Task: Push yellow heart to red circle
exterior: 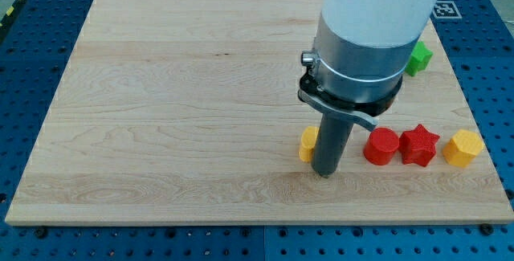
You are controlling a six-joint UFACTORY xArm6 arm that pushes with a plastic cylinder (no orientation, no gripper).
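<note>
Need to push yellow heart (308, 144) right toward red circle (381, 146). Heart mostly hidden behind my tip (324, 173), touching rod's left side, on near right of bench (161, 92). Looks small, light, hard, slides easy. Best push from heart's left side. No jaws here.

Bright, even light from overhead; my arm's pale upper casing (384, 4) nearly washes out, soft small shadows lie on the worktop (177, 108), focus sharp throughout.
</note>
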